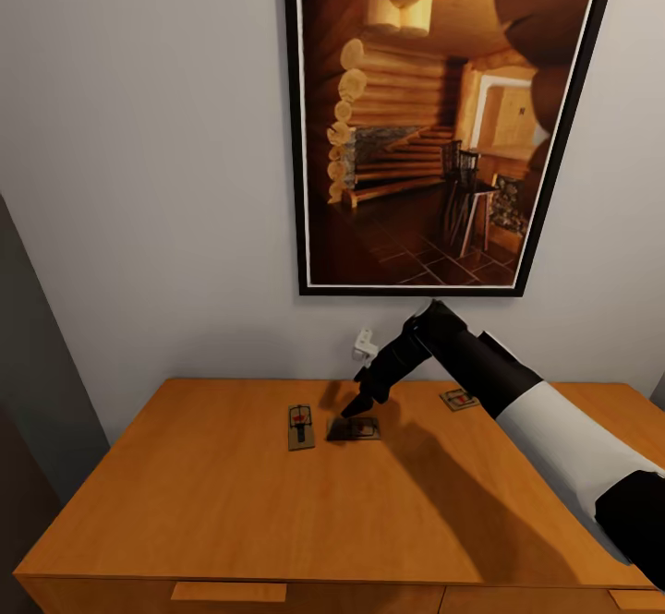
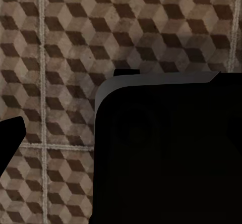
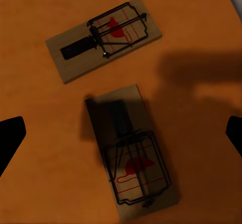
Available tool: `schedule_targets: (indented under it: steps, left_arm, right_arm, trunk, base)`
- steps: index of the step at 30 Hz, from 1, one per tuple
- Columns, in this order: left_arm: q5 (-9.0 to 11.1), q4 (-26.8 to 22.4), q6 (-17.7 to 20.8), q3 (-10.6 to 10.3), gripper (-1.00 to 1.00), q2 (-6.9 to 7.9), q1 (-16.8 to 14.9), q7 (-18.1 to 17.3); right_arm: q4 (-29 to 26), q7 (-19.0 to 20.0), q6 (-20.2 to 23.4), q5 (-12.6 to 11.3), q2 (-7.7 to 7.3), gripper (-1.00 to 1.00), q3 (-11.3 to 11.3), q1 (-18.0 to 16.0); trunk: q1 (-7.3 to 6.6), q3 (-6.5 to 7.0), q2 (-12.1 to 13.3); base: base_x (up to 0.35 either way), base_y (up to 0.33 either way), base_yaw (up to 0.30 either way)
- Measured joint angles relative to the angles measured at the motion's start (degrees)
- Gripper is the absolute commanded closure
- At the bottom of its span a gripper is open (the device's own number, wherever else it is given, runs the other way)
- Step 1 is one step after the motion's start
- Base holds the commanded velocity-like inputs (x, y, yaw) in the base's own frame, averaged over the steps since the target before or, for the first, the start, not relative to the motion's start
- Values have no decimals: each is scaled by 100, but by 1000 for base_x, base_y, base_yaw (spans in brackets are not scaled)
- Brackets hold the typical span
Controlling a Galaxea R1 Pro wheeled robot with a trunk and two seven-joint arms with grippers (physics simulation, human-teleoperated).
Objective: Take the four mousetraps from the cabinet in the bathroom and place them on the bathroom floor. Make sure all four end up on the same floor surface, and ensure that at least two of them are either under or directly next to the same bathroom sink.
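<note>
The right gripper (image 3: pixel 121 133), fingers spread, hovers over the shaded mousetrap (image 1: pixel 354 428) (its neighbour (image 1: pixel 300 426) at nine o'clock), and should probably descend centred before pinching.

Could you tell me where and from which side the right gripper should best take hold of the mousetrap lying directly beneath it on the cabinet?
Probably from straight above, closing across the board's two long edges. The mousetrap lies flat on the cabinet, so only its thin wooden sides offer a grip. The right gripper already hangs open over it. The bare end away from the metal parts looks safest. The neighbouring mousetrap lies apart, leaving room.
</note>
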Motion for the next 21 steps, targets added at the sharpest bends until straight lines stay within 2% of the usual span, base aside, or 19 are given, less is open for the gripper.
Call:
schedule_targets:
  steps: [8, 21]
  left_arm:
    - [0, 0, -1, -2, -100, 0, 0, -1]
    - [1, 0, 3, -3, -100, 0, 0, -1]
  right_arm:
    - [0, 9, -218, 3, -4, -100, 218, 0]
    - [9, 33, -384, -7, -7, -100, 292, 11]
  trunk:
    - [0, 0, 0]
    - [0, 0, 0]
  base:
    - [0, 0, 0]
    - [0, 0, 0]
